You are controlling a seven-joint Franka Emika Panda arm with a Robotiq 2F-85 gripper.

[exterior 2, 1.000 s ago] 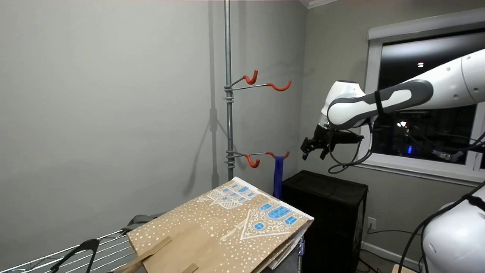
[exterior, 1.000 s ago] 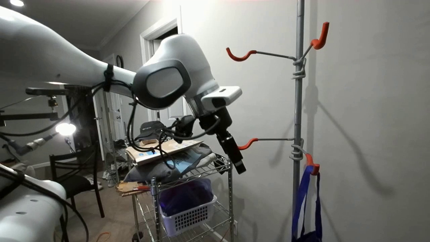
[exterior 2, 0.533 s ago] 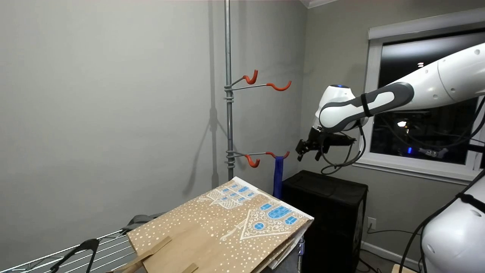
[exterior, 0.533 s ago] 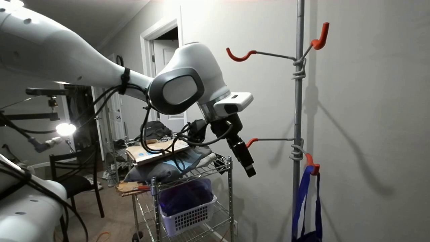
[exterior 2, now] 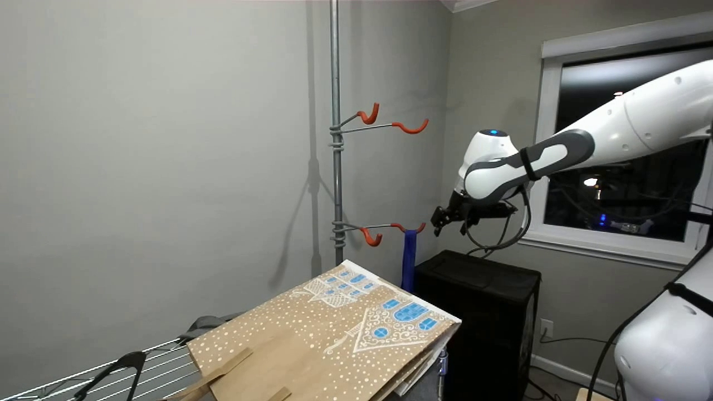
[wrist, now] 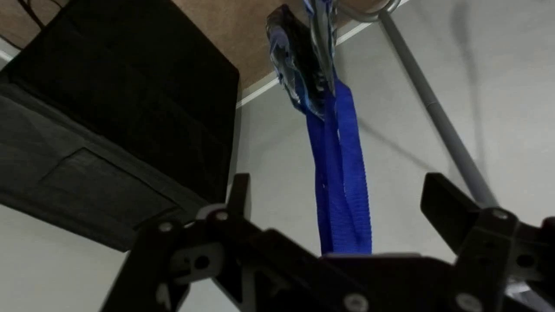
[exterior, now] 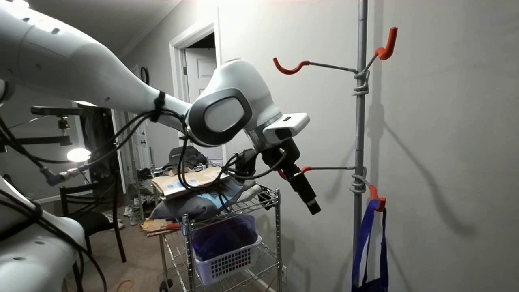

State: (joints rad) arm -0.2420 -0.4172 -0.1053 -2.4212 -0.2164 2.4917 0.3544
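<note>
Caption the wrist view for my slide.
Open, empty jaws with blue straps hanging beyond them, a black box at picture left and a grey pole at right.

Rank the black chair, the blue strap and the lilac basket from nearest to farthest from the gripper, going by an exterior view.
From the gripper, in an exterior view:
1. Blue strap: to the picture's right, hanging from an orange hook.
2. Lilac basket: to the lower left, in the wire cart.
3. Black chair: farther left, past the cart.
</note>
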